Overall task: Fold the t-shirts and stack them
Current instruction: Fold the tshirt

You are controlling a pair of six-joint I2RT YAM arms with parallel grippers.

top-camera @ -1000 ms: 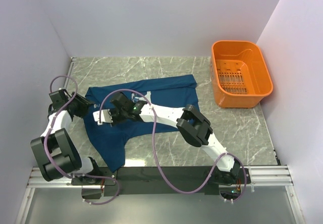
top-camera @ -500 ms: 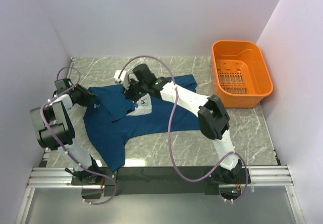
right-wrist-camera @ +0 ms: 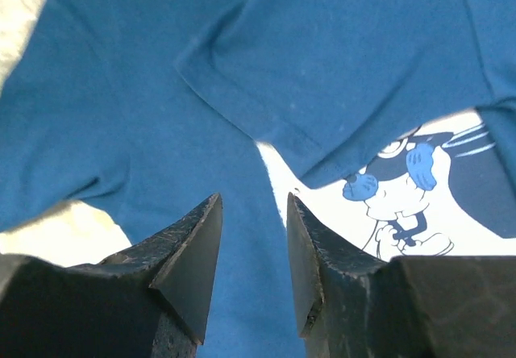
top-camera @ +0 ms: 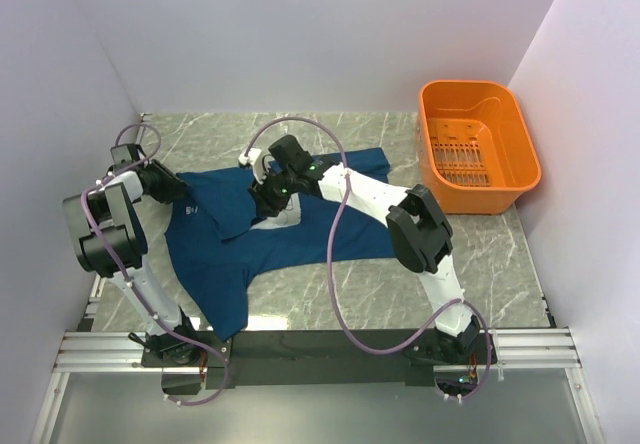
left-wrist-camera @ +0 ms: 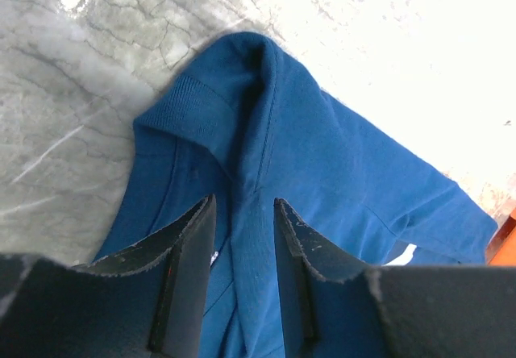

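Now, the navy t-shirt [top-camera: 290, 244] lies spread on the marble table [top-camera: 480, 254], left of centre and well apart from the orange basket [top-camera: 470, 199] at the far right. The left gripper [top-camera: 175, 186] is down at the shirt's left edge. From its wrist camera, the fingers [left-wrist-camera: 189, 253] stand narrowly apart with a raised ridge of blue cloth running between them, but I cannot tell if it is pinched. The right gripper [top-camera: 268, 199] hovers over the chest, jaws parted and holding nothing. Beside it, a hemmed sleeve [right-wrist-camera: 363, 76] is folded partly across the cartoon-mouse print [right-wrist-camera: 419, 197].
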